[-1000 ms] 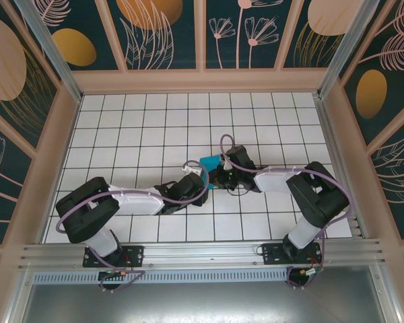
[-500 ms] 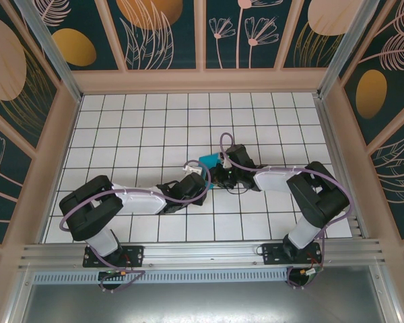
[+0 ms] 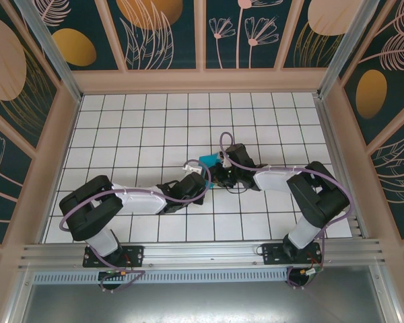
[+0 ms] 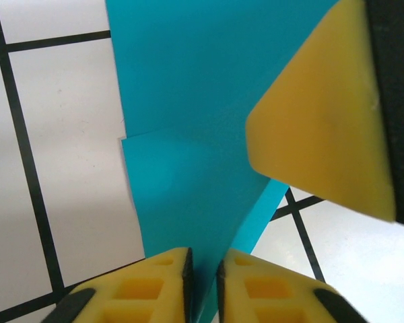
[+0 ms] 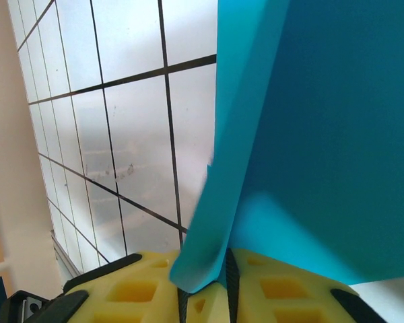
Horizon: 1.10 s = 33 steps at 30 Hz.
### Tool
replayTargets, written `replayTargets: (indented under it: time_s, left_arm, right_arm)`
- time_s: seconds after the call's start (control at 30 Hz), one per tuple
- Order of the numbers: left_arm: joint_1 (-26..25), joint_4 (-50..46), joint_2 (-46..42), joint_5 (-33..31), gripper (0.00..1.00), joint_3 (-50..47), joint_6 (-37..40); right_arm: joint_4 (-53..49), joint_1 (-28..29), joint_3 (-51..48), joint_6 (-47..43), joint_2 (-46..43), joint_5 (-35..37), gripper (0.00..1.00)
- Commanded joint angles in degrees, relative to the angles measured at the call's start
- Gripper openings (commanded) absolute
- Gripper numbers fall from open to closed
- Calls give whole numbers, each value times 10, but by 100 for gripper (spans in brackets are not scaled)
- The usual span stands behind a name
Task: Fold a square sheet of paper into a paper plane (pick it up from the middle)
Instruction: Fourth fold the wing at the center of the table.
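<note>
My left pincer (image 4: 202, 274) has edged in, now pinching the teal paper (image 4: 182, 87); the right pincer (image 5: 204, 286) pinches it too, its pad (image 4: 323, 121) crowding close above the tabletop (image 4: 60, 168).

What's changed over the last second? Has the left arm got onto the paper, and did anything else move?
The left arm slid slightly forward and to the right. The left gripper now has its pads pinched on the near edge of the folded teal paper. From above, the paper looks unmoved, and so does the right gripper, which is clamped on a fold.
</note>
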Motion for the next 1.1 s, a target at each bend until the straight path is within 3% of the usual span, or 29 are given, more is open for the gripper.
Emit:
replayTargets:
  time_s: [0.0,0.33,0.67,0.87,1.07]
  left_arm:
    - [-4,-12,5,-12,14,9,-1]
    - [-3,14,0,20,5,0,2]
    - [-2,63,-1,67,3,-23,6]
    - [-3,46,-4,51,7,-22,20]
    - [-2,31,-6,43,8,-20,40]
  right_arm:
    - [-18,1,11,-4,-6,-1,27]
    - [-75,-14,3,-44,-94,33,47]
    - [-90,-91,-74,-55,-212,40,51]
    - [-25,-86,-96,-35,-186,-21,52]
    - [-26,-58,-39,-24,-111,-29,54]
